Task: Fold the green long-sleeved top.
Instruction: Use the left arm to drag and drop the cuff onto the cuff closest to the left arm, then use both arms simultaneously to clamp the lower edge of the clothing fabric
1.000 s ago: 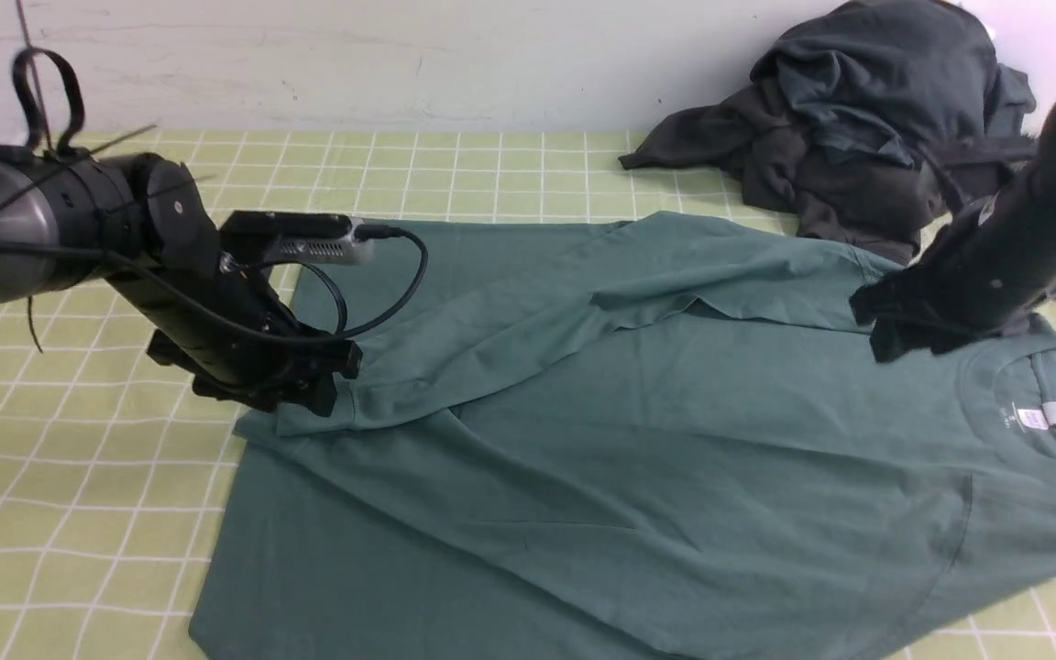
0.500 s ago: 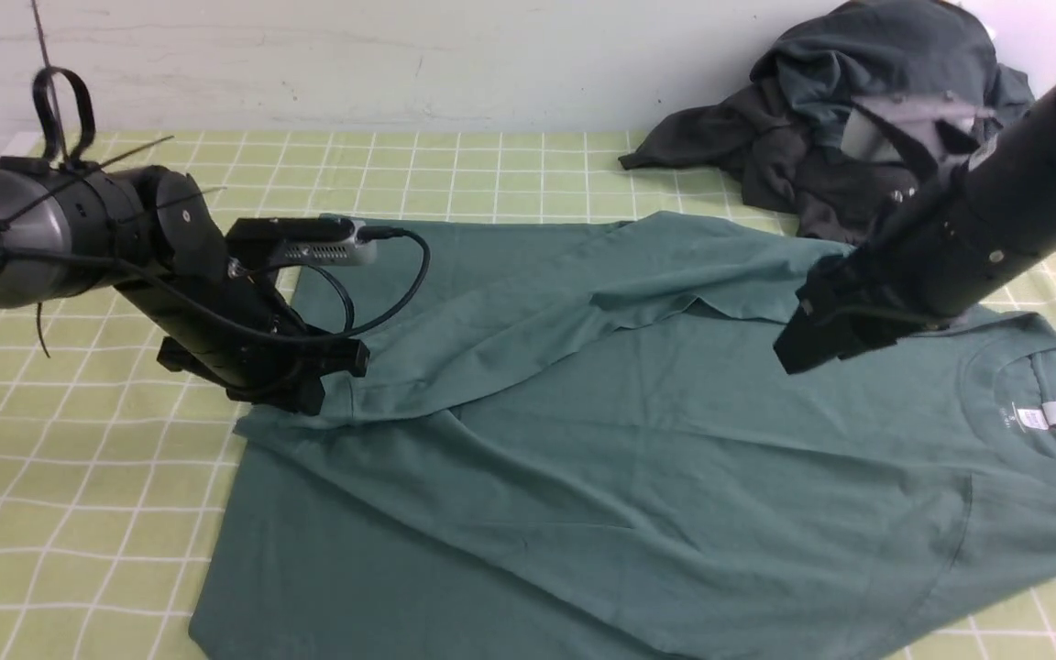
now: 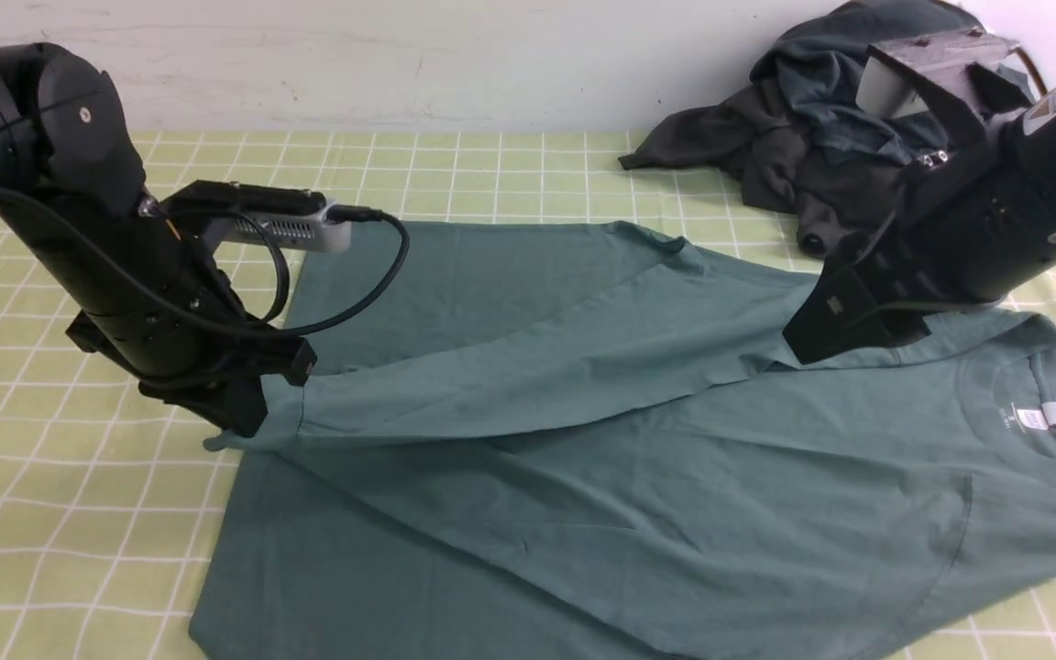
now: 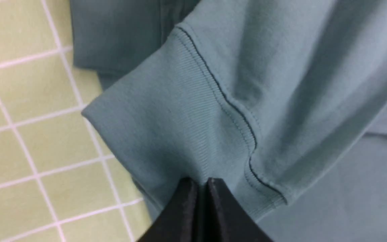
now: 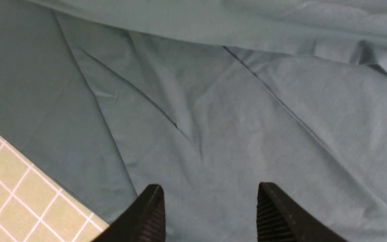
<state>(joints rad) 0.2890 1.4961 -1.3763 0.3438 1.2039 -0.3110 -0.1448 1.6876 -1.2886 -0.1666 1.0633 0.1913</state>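
Your left gripper [image 3: 248,426] pinches the green top's [image 3: 565,522] cuff at nine o'clock; your right gripper [image 3: 808,353], spread, hovers toward two o'clock.

front view forward between both arms, wrist views close above, front sharing both cloth areas

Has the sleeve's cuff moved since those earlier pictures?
Yes. The cuff has shifted left and a bit nearer, now poking past the left edge of the top onto the checked cloth.
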